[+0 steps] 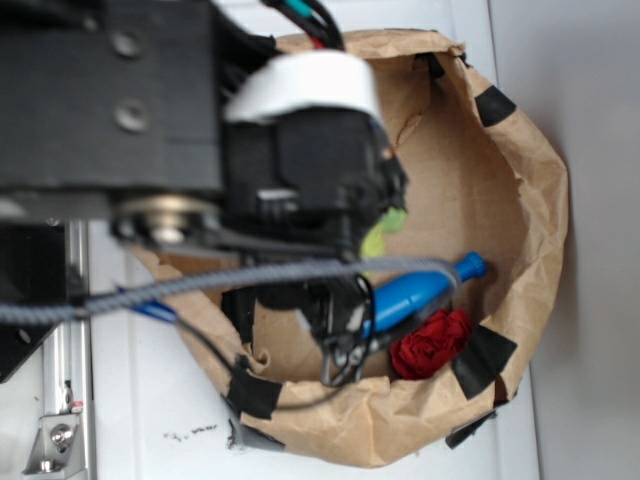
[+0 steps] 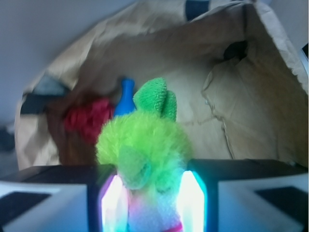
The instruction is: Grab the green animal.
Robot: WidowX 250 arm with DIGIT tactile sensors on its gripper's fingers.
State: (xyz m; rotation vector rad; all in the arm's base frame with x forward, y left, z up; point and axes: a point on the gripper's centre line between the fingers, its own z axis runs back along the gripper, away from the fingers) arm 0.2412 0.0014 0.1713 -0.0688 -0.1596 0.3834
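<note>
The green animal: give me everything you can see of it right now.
The green animal is a fuzzy lime-green plush with terry-like ears pointing away from the wrist camera and a pale lower part with a red edge. It sits between the two lit fingers of the gripper, which look closed against it, inside the brown paper bag. The exterior view shows only a green sliver.

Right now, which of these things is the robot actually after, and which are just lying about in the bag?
Part of the job:
- green animal
- gripper, closed on the animal

Just lying about:
- blue bottle
- red cloth
- paper bag, which holds everything
</note>
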